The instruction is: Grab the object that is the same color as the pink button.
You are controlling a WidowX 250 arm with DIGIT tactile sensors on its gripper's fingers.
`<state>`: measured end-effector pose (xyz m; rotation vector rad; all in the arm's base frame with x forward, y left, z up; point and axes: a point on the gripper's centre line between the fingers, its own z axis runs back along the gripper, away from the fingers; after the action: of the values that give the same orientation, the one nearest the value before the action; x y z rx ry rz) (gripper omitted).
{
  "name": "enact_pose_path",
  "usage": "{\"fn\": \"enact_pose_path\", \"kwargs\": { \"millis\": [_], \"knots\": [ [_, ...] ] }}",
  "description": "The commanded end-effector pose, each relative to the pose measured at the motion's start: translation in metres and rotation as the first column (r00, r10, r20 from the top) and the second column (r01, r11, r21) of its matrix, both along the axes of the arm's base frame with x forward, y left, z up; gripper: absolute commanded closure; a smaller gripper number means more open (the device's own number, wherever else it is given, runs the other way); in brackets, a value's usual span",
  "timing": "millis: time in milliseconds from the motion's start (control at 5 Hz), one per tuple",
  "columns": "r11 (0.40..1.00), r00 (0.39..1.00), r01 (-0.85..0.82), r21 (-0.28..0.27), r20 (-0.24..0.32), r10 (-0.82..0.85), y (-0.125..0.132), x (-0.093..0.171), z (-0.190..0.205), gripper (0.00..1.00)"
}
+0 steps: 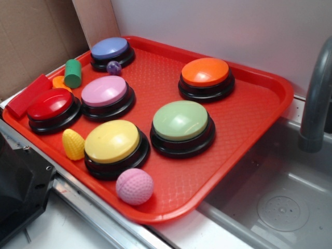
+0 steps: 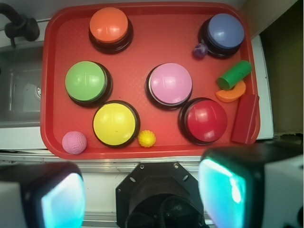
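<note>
Small pink dimpled ball [image 2: 74, 142] untouched at corner of red plastic tray [image 2: 142, 47], beside yellow dome button [image 2: 114, 123]; gripper [image 2: 142, 190] wide open, empty, above tray edge.

The tray [image 1: 270, 98] is red plastic with a fine rough grain. The pink button [image 1: 104, 91] has a smooth, glossy plastic dome. The pink ball [image 1: 134, 186] is matt and dimpled. The sink [image 1: 290, 207] looks like dull metal.

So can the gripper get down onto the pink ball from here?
Probably yes: the pink ball sits uncovered at the tray's near edge, apart from the yellow button, and the gripper looks open.
</note>
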<state>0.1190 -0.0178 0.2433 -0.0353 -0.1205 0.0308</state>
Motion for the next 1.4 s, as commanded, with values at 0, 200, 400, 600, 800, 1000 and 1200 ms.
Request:
{"fn": "enact_pose_path", "kwargs": {
  "millis": [0, 200, 400, 600, 800, 1000, 1200],
  "knots": [
    [1.000, 1.000, 0.000, 0.000, 0.000, 0.000, 0.000, 0.000, 0.000, 0.00],
    [0.998, 0.997, -0.069, 0.002, -0.045, 0.069, -0.043, -0.002, -0.022, 0.00],
    [0.995, 0.995, -0.095, -0.028, -0.031, 0.095, -0.072, -0.004, -0.045, 0.00],
    [0.983, 0.984, -0.181, -0.033, -0.004, 0.181, -0.094, -0.007, -0.077, 0.00],
    [0.973, 0.975, -0.221, -0.063, -0.025, 0.220, -0.111, -0.007, -0.112, 0.00],
    [0.953, 0.956, -0.293, -0.074, 0.010, 0.294, -0.121, -0.002, -0.140, 0.00],
    [0.949, 0.959, -0.281, -0.145, -0.013, 0.282, -0.135, 0.006, -0.173, 0.00]
  ]
}}
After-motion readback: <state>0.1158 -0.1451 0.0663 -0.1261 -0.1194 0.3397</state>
